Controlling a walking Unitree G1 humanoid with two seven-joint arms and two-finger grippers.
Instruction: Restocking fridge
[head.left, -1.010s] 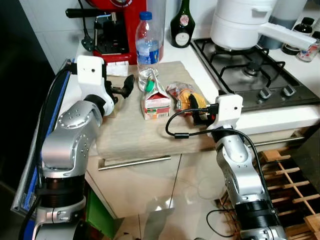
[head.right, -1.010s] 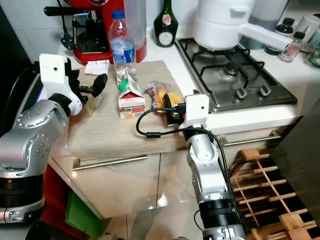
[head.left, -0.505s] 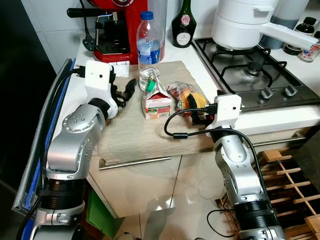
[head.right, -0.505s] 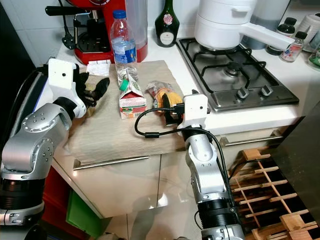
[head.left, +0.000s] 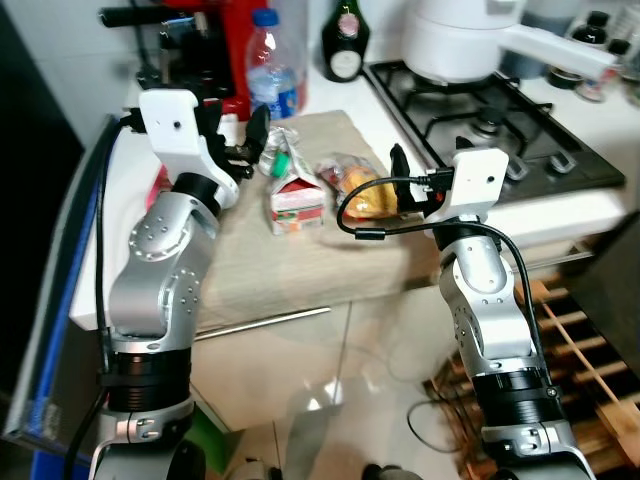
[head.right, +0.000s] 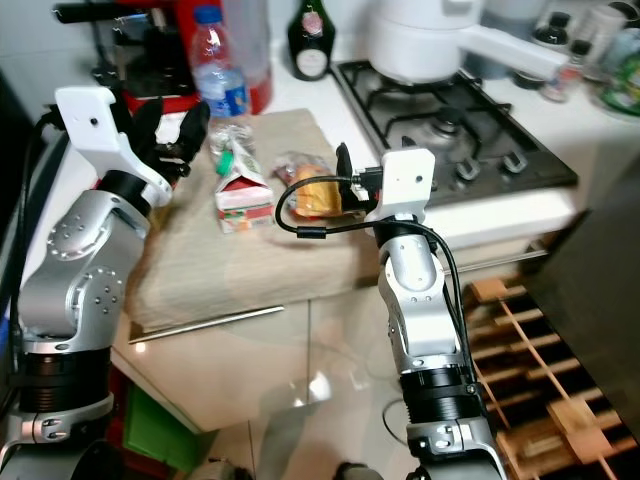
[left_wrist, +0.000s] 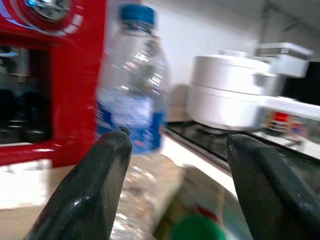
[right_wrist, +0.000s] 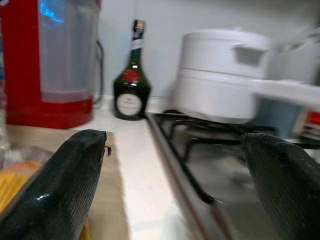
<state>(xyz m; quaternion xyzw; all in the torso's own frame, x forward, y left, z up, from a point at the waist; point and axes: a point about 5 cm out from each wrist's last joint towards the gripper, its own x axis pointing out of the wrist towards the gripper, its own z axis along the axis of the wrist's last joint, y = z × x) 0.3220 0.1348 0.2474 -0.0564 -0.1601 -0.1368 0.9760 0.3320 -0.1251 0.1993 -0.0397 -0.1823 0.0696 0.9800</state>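
Left gripper (head.left: 258, 135): raised over the wooden board (head.left: 290, 250), just beside the water bottle (head.left: 272, 80); jaws spread wide, nothing between them.
Left wrist view: the two black fingers (left_wrist: 90, 187) frame the bottle, whose blue cap and blue label are plain here; the green cap of the carton (left_wrist: 196, 229) sits low between the fingers, blurred.
Right gripper (head.right: 345, 170): held just beside the bagged food (head.right: 305, 195), at the board's edge nearest the hob (head.right: 450, 125); jaws spread, empty.
Right wrist view: both fingers (right_wrist: 55, 187) wide apart; beyond them the dark green bottle (right_wrist: 131, 85) with its red seal and cream label, and the white pot (right_wrist: 225, 82) on the hob; a yellow patch at the frame's edge beside one finger, too blurred to name.
Carton (head.left: 295, 190): small gable-top, red and white, upright on the board, between the water bottle and the bagged food.
Bagged food: orange-yellow items in clear wrapping, lying on the board, just beside the carton.
Water bottle: upright at the board's far edge, in front of the red coffee machine (head.left: 200, 45).
Tabletop (head.left: 375, 95): white, carrying board, coffee machine and dark bottle.
Head views: both silver arms, a handle bar under the board, a wooden rack (head.left: 585, 330) on the floor at the robot's right.
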